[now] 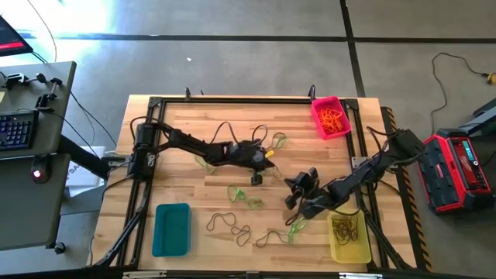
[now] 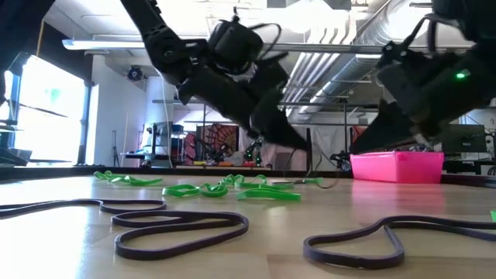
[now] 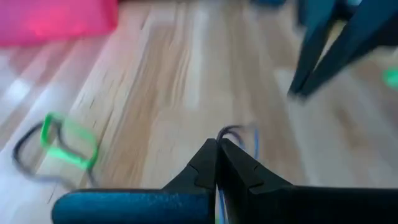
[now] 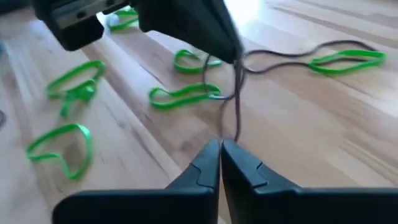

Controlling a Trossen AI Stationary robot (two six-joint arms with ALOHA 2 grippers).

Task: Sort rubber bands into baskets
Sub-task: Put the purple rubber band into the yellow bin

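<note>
Rubber bands (image 1: 232, 225) lie on the table (image 1: 194, 124) between three baskets (image 1: 171, 229).

A pale wooden slatted table top (image 1: 219, 177) sits inside a black metal frame (image 1: 232, 100). On the grey concrete floor (image 1: 232, 62), a red and black box-shaped machine (image 1: 457, 170) stands just beside the table. On the opposite side, a dark desk (image 1: 35, 155) carries a black keyboard (image 1: 17, 128) near its edge.

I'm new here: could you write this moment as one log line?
left gripper: shut on thin dark rubber band | right gripper: shut, empty | pink-red plastic basket: orange bands
</note>
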